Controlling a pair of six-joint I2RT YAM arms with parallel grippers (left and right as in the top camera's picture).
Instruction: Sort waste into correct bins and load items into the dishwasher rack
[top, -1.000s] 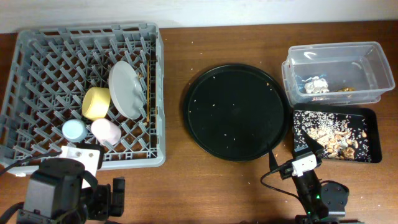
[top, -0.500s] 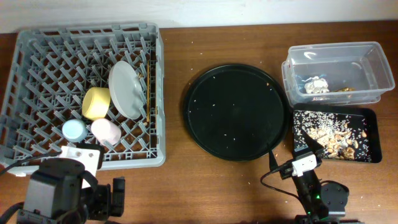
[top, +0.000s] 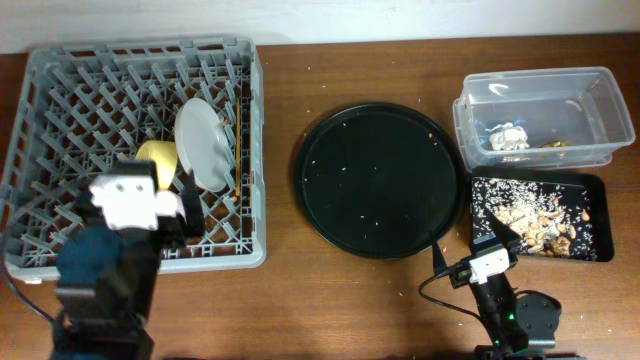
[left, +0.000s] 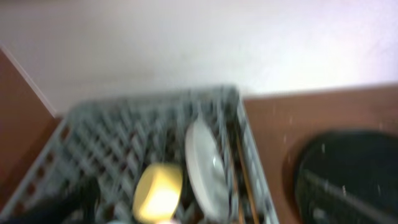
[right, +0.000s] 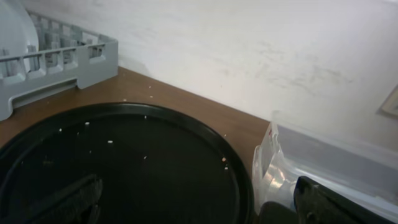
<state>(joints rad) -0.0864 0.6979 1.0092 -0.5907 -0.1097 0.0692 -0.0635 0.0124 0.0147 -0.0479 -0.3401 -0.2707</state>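
The grey dishwasher rack holds the pale plate on edge and the yellow bowl. My left arm hangs over the rack's front part, its gripper beside the bowl; its jaws are too blurred to read. The pink and blue cups are hidden under that arm. The left wrist view is blurred and shows the rack, bowl and plate. The clear tub holds a white paper wad. The black rectangular tray holds food scraps. My right gripper is open and empty.
A large round black tray with scattered crumbs lies between rack and bins; it fills the right wrist view, with the tub to its right. A wall runs along the table's far edge.
My left arm has swung from the table's front edge up over the front of the rack, now covering the two cups. The right arm has not moved.
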